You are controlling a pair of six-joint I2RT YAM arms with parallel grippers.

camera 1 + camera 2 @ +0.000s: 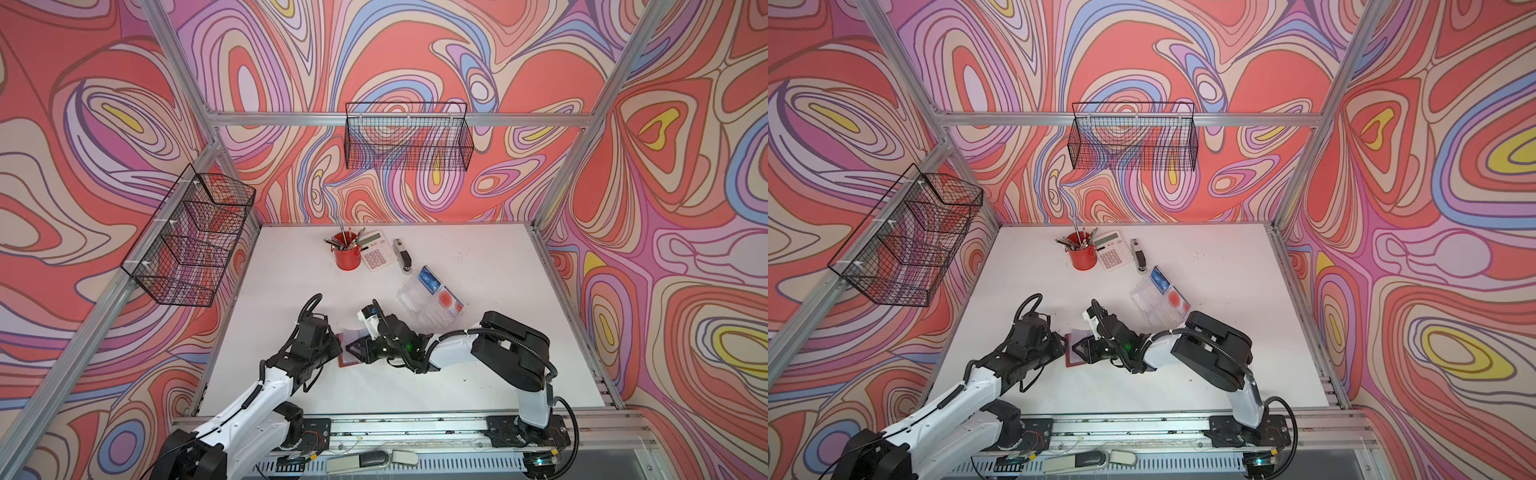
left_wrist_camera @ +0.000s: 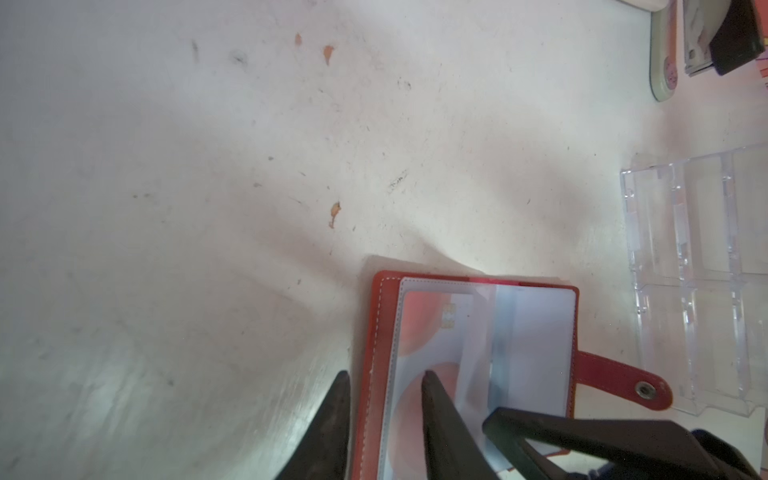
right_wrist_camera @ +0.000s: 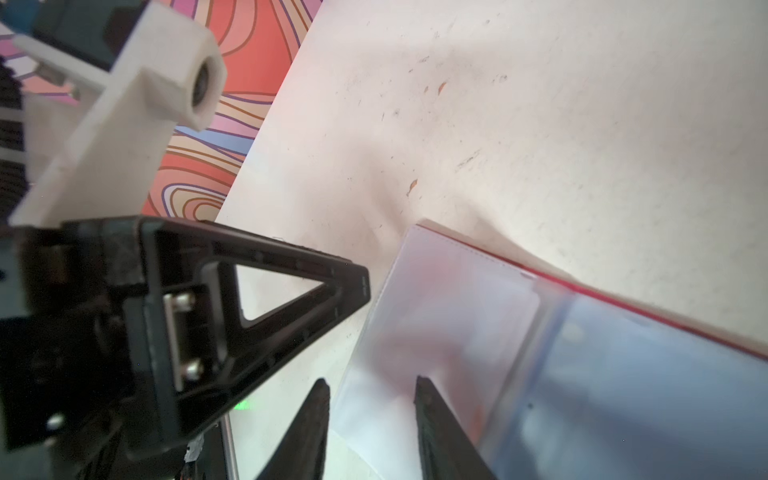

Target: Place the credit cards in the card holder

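The red card holder [image 1: 348,360] lies open on the white table between both grippers, snap tab [image 2: 623,384] out to one side. A pale credit card [image 2: 432,332] with red-orange circles sits in its clear sleeve. My left gripper [image 2: 385,376] is open astride the holder's stitched edge, one fingertip on the sleeve and the other just off the red cover. My right gripper [image 3: 371,384] is open too, its jaws astride the sleeve's near edge [image 3: 436,311]. A blue card [image 1: 428,279] and a pale card with a red circle [image 1: 446,298] lie in the clear tray [image 1: 415,309].
At the back of the table stand a red cup of pens [image 1: 347,253], a calculator [image 1: 376,251] and a stapler [image 1: 402,255]. Wire baskets hang on the back wall [image 1: 409,137] and the left wall [image 1: 195,237]. The two grippers nearly touch over the holder.
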